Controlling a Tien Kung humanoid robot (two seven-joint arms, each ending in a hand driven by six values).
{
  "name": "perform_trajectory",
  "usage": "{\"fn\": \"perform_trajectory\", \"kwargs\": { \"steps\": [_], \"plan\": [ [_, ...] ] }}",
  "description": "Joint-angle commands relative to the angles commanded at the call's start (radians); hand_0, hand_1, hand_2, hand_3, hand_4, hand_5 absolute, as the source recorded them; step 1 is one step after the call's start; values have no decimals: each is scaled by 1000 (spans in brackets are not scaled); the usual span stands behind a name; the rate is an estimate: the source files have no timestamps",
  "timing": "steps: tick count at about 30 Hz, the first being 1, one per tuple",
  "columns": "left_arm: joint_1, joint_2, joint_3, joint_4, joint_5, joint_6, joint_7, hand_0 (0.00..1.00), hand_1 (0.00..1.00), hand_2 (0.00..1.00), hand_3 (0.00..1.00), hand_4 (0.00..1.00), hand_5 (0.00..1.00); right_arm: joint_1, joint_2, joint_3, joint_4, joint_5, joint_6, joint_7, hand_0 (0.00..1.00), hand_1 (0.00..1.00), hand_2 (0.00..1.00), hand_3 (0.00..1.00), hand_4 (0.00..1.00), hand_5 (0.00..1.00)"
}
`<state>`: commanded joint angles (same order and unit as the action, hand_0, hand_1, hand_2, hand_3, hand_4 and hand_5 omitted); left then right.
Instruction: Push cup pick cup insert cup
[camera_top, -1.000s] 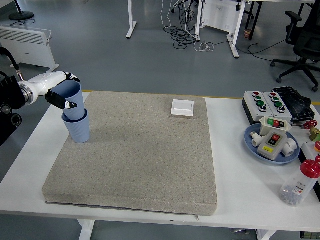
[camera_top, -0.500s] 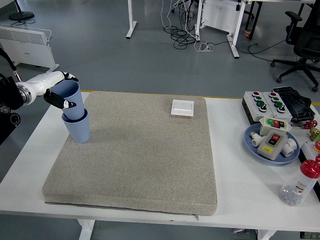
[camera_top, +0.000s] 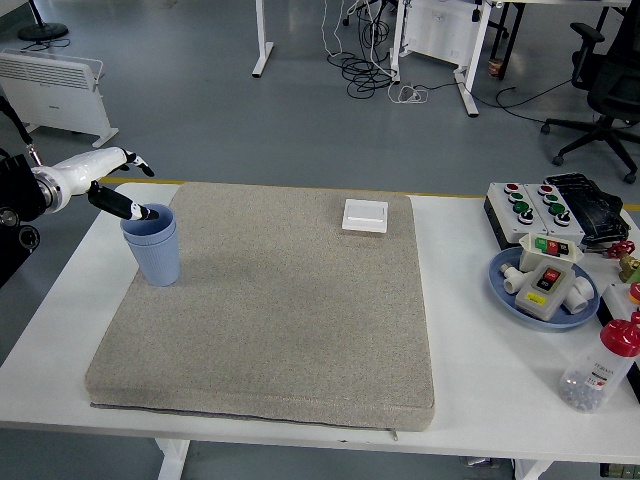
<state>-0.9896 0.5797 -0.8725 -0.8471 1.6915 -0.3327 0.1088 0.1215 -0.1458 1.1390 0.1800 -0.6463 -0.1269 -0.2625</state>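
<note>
Cups (camera_top: 153, 245) sit nested on the mat (camera_top: 270, 330) at ten o'clock. Left hand (camera_top: 118, 185) is spread above the rim, gripping nothing, one fingertip touching it. Risk: a snag on withdrawal could tip the stack.

Nested cups (camera_top: 153, 245) stand on the mat's (camera_top: 270, 320) far-left corner.

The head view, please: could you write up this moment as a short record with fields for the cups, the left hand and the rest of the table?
cups: two blue cups, one nested inside the other, upright on the grey mat, far-left corner
left hand: left hand just above the cups' rim, fingers spread, one tip at the rim
right hand: not in view
mat, far edge: white switch plate
table right: blue plate of parts, button boxes, red-capped bottle
</note>
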Motion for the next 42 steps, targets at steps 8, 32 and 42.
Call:
{"fn": "perform_trajectory", "kwargs": {
  "steps": [8, 32, 42],
  "plan": [
    [10, 5, -31, -5, 0, 36, -28, 972, 954, 998, 929, 953, 404, -1, 0, 0, 0, 3, 0, 0, 725, 648, 642, 575, 120, 466],
    [423, -24, -524, -356, -799, 404, -110, 538, 600, 597, 541, 568, 729, -10, 6, 17, 0, -15, 0, -2, 725, 647, 642, 575, 120, 465],
    [750, -142, -748, -512, -1226, 167, -10, 781, 810, 869, 785, 712, 998, -9, 6, 28, 0, -18, 1, 1, 725, 649, 642, 575, 120, 465]
  ]
}}
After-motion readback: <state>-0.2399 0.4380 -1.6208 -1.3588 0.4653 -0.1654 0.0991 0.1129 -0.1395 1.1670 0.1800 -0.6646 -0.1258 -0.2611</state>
